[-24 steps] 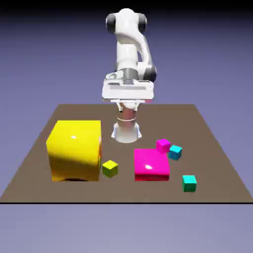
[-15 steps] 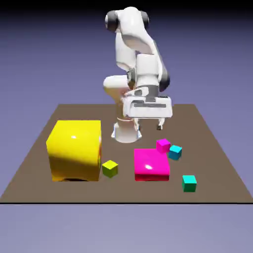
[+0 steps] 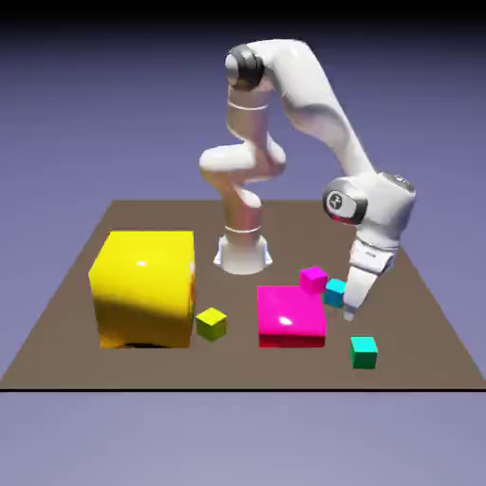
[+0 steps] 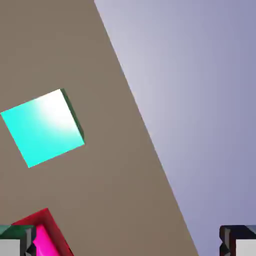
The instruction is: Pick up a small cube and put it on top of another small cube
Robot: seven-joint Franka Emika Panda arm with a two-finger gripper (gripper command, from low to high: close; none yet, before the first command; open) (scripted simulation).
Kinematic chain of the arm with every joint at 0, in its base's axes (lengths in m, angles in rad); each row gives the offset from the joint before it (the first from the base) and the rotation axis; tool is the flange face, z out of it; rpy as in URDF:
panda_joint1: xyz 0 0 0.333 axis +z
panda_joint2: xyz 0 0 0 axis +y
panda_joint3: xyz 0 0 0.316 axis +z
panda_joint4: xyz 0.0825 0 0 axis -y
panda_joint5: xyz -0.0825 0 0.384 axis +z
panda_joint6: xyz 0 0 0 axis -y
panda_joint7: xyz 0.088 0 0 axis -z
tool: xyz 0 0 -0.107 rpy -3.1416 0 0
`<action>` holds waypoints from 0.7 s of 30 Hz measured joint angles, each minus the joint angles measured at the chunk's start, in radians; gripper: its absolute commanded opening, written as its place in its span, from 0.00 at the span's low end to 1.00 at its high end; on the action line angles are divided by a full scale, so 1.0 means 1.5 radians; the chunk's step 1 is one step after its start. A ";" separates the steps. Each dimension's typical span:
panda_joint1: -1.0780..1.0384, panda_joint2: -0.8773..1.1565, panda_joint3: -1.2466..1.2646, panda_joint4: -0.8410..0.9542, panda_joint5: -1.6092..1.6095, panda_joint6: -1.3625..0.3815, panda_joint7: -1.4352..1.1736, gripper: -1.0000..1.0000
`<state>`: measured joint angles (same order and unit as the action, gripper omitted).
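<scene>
Since the glossy teal cube (image 3: 364, 353) by the table's (image 3: 190, 372) near edge, toward the exterior view's right corner, looks light, rigid and slightly slippery, the open hand (image 3: 349, 315) should pinch opposite side faces squarely.

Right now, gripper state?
Gripper: open, fingertips wide apart, holding nothing; the teal-green cube sits on the table, not between them.

On my bench (image 3: 190, 368) I count four small cubes, one large yellow block (image 3: 147, 289) and one flat magenta block (image 3: 290, 315).
</scene>
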<state>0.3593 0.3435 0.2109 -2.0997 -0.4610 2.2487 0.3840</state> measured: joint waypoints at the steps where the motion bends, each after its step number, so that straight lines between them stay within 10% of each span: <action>1: 0.009 0.024 0.006 0.019 -0.012 -0.021 -0.009 0.50; 9: 0.052 0.191 0.011 0.100 -0.104 -0.066 -0.034 0.50; 10: 0.051 0.212 0.002 0.095 -0.118 -0.041 -0.024 0.00; 21: 0.015 -0.005 0.057 -0.008 0.054 -0.162 0.028 0.00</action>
<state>0.3825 0.3358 0.2962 -2.1110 -0.3795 2.0064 0.4258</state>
